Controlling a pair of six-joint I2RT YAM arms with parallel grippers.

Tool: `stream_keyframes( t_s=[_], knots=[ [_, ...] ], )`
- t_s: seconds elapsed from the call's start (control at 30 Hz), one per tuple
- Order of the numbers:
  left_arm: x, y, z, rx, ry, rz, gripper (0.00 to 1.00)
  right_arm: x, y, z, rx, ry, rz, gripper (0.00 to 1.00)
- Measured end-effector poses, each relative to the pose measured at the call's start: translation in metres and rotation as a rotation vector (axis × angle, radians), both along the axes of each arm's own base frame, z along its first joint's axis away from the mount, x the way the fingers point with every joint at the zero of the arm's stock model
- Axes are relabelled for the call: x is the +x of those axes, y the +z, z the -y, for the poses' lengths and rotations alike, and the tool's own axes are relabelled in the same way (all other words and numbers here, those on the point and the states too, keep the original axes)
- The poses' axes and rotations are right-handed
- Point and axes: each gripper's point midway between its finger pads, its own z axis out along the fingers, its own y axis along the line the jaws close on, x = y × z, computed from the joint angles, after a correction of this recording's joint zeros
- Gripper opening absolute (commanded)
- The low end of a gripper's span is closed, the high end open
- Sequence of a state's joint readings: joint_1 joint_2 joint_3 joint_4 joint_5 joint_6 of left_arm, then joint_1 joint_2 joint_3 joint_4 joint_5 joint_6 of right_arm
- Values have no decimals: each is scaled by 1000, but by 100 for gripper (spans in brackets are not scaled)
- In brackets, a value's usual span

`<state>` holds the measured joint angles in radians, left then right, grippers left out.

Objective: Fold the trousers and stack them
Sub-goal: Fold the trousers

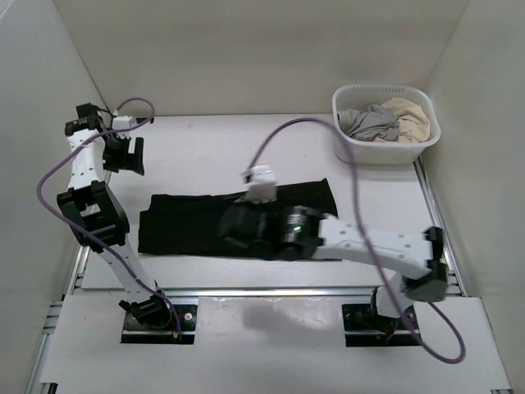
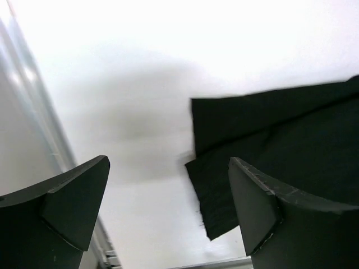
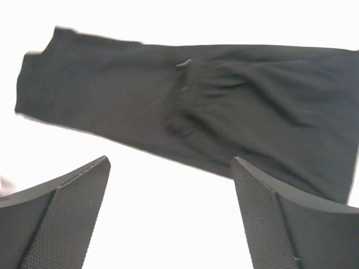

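Observation:
The black trousers (image 1: 180,222) lie flat across the middle of the table, folded lengthwise into a long band. My right gripper (image 1: 236,226) hovers over their middle, open and empty. In the right wrist view (image 3: 170,162) its jaws stand wide apart over bare table, with the trousers (image 3: 196,106) just beyond them. My left gripper (image 1: 123,156) is raised near the back left, apart from the cloth, open and empty. The left wrist view (image 2: 168,162) shows one end of the trousers (image 2: 269,140) beside the right finger.
A white basket (image 1: 381,87) stands at the back right, holding a grey garment (image 1: 369,123) and a beige garment (image 1: 410,115). A metal rail (image 1: 271,289) runs along the table's near edge. White walls enclose the table on three sides.

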<state>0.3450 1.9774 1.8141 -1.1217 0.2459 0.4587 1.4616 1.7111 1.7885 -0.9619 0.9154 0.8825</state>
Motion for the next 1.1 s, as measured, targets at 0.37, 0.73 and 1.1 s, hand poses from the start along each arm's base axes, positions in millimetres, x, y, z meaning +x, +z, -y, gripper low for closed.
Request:
stream_keyframes(
  t_s=[0.37, 0.73, 1.1],
  knots=[
    [-30, 68, 30, -5, -91, 84, 91, 98, -135, 266, -30, -608, -359, 99],
    [-86, -21, 40, -39, -96, -198, 91, 114, -234, 296, 200, -488, -701, 99],
    [-71, -25, 35, -21, -65, -140, 91, 154, -244, 276, 366, -331, -741, 60]
  ],
)
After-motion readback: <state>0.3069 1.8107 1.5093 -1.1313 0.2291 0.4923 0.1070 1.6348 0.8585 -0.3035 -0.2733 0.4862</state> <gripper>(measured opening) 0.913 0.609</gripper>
